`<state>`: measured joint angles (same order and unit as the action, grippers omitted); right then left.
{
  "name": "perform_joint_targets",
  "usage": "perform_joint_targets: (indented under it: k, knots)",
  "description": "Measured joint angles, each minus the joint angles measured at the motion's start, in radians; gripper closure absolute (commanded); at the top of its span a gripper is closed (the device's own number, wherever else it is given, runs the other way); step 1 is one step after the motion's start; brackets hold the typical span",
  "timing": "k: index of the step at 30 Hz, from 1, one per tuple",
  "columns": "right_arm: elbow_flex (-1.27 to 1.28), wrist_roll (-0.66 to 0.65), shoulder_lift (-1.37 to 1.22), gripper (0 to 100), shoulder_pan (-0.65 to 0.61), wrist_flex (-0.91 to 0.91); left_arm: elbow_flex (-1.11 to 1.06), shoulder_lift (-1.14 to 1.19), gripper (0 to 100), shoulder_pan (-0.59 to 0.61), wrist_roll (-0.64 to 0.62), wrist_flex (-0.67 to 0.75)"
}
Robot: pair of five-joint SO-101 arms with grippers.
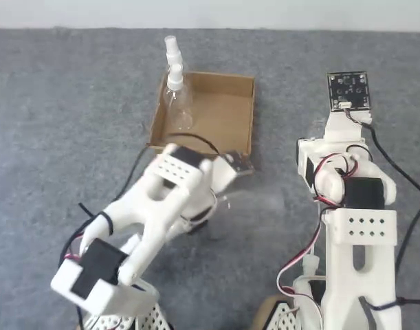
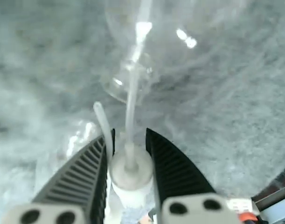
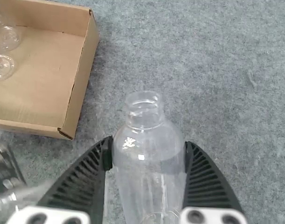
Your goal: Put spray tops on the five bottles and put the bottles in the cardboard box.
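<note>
At twelve o'clock on the table in the high view stands the cardboard box (image 1: 227, 117), with two capped bottles (image 1: 177, 96) upright in its ten o'clock corner. From seven o'clock the left arm (image 1: 161, 206) slants toward the centre. The right arm (image 1: 357, 227) rises at four o'clock.

Left wrist view: the left gripper (image 2: 129, 135) is clamped on a spray top (image 2: 130, 175), its jaws parted only by the cap's width and the ribbed pads pressing its sides. The dip tube (image 2: 131, 105) runs over another bottle lying on the table, well away from the mouth of the open bottle (image 2: 133, 74).

Right wrist view: the right gripper (image 3: 147, 145) grasps the open bottle (image 3: 144, 140) about its shoulder. The jaws are spread wide around the body, the neck is bare and the box (image 3: 44, 70) lies near.

By my reading, the third bottle is being capped. The next move calls for feeding the tube down the neck in line and seating the cap. It then needs twisting while the right arm holds firm, since a skewed approach could bend the tube.
</note>
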<state>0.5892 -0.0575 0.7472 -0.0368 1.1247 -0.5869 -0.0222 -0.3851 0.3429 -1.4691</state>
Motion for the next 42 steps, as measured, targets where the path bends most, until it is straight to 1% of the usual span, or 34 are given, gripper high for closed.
perform_joint_targets:
  k: [5, 10, 12, 17, 25, 37, 42]
  knots:
    - [0.0, 0.0, 0.0, 90.5, 0.0, 0.0, 0.117, 0.0, 99, 0.11, -0.005, -0.069]
    - [0.0, 0.0, 0.0, 90.5, 0.0, 0.0, 0.187, 0.0, 99, 0.213, 0.0, -0.084]
    - [0.0, 0.0, 0.0, 90.5, 0.0, 0.0, 0.199, 0.0, 99, 0.247, 0.0, -0.086]
    - [0.0, 0.0, 0.0, 90.5, 0.0, 0.0, 0.201, 0.0, 99, 0.311, 0.046, -0.087]
    - [0.0, 0.0, 0.0, 90.5, 0.0, 0.0, 0.201, 0.0, 99, 0.46, 0.052, -0.089]
    - [0.0, 0.0, 0.0, 90.5, 0.0, 0.0, 0.203, 0.0, 99, 0.651, 0.21, -0.089]
    - [0.0, 0.0, 0.0, 90.5, 0.0, 0.0, 0.203, 0.0, 99, 0.733, 0.311, -0.089]
